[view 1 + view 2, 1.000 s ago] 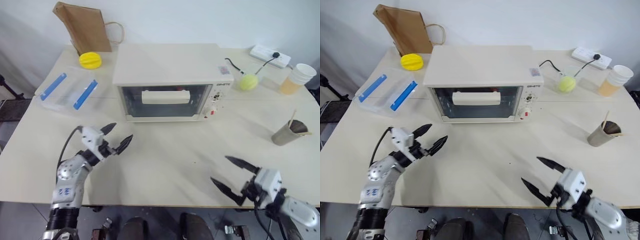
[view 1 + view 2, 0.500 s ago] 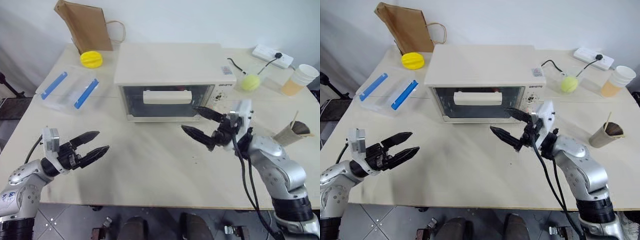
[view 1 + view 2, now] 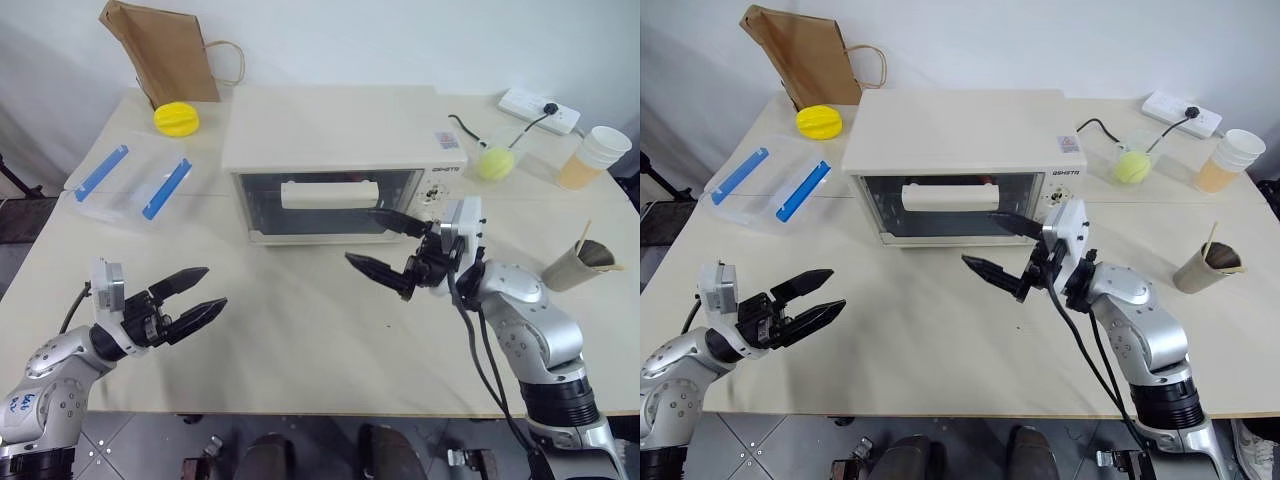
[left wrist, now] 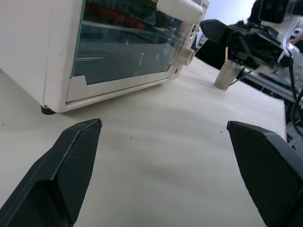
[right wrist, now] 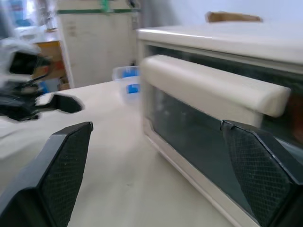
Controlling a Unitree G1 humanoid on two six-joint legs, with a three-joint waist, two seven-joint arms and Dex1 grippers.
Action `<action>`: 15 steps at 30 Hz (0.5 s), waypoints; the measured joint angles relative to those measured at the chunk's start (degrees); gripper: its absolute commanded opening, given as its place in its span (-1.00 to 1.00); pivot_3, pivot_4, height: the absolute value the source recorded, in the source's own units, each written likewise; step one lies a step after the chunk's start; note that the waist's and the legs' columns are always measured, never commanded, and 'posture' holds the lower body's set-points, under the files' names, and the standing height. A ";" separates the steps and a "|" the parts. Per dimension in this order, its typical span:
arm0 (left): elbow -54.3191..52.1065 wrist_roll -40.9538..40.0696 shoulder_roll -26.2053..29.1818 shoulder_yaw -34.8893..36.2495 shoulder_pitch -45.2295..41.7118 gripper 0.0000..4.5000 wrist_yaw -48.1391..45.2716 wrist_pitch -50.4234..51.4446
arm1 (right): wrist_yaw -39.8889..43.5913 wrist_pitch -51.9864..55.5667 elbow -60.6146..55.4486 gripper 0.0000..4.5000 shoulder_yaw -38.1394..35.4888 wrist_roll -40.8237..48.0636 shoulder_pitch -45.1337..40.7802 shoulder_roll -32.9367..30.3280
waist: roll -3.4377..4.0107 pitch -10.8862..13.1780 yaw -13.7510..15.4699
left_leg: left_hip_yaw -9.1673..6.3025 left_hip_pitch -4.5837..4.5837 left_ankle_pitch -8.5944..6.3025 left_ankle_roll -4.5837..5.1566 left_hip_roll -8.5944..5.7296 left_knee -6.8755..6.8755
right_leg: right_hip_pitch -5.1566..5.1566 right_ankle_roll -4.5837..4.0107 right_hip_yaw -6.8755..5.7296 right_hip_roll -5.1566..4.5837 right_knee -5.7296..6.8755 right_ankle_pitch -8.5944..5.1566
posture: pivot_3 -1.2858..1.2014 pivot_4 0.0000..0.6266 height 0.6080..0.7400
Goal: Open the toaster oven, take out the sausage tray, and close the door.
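The cream-white toaster oven (image 3: 340, 140) stands mid-table with its glass door (image 3: 330, 212) closed and the bar handle (image 5: 213, 87) across the upper glass. Red sausages (image 4: 113, 16) glimmer behind the glass; the sausage tray beneath them is hard to make out. My right gripper (image 3: 362, 237) hovers open just in front of the door's right half, pointing left, close to the glass and below the handle, holding nothing. My left gripper (image 3: 213, 287) is open and empty over the table's front left, well short of the oven.
A clear plastic box with blue clips (image 3: 135, 180) lies left of the oven, with a yellow object (image 3: 176, 118) and brown paper bag (image 3: 165, 55) behind it. At the right are a yellow-green ball (image 3: 495, 163), power strip (image 3: 540, 108), stacked cups (image 3: 600, 155) and a paper cup (image 3: 580, 265).
My right arm swung up from the table's front right edge to just before the oven door. The left gripper drew back toward the front left. Both stayed open.
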 measured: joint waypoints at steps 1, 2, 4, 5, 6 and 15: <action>-0.02 -0.04 0.00 0.02 0.10 1.00 -0.17 -0.07 | 0.22 -0.04 0.03 1.00 0.17 -0.48 0.33 0.00 | 0.00 0.00 0.00 | 0.02 0.00 0.00 0.00 -0.01 0.00 | 0.00 0.00 0.01 -0.01 -0.01 0.00 | 0.03 -0.52 1.00; -0.04 -0.03 0.00 0.03 0.20 1.00 -0.36 -0.36 | 0.15 -0.02 0.02 1.00 0.10 -0.65 0.35 0.00 | 0.00 0.00 -0.01 | 0.03 0.00 0.00 0.00 -0.01 0.00 | 0.00 0.00 0.01 -0.02 -0.02 0.00 | 0.03 -0.52 1.00; -0.26 0.47 -0.51 0.84 0.66 1.00 -1.23 -3.56 | -0.43 0.17 0.02 1.00 -0.11 -1.09 0.35 -0.06 | 0.00 0.00 -0.01 | 0.02 0.00 0.00 0.00 0.01 0.00 | 0.00 0.00 -0.01 -0.01 -0.02 0.00 | 0.03 -0.52 1.00; -0.41 0.54 -0.74 1.45 0.97 1.00 -1.60 -4.61 | -0.77 0.36 0.06 1.00 -0.20 -1.36 0.33 -0.06 | 0.00 0.00 -0.01 | 0.02 0.00 0.00 0.00 0.01 0.00 | 0.00 0.00 -0.01 -0.01 -0.01 0.00 | 0.03 -0.52 1.00; -0.77 0.54 -0.74 2.13 1.50 1.00 -1.99 -5.42 | -1.77 0.92 0.37 1.00 -0.44 -1.62 0.20 -0.05 | 0.00 0.00 -0.04 | 0.02 0.01 0.00 -0.01 0.02 0.00 | 0.00 0.00 -0.02 -0.01 -0.01 0.00 | 0.03 -0.52 1.00; -1.55 0.48 -0.70 2.34 2.79 1.00 -2.41 -6.00 | -4.77 -0.69 5.66 1.00 -1.32 -3.32 -4.53 2.79 | 0.00 0.00 -0.10 | 0.03 0.02 0.01 -0.02 0.02 0.00 | -0.01 0.00 -0.02 -0.01 0.00 0.00 | 0.03 -0.52 1.00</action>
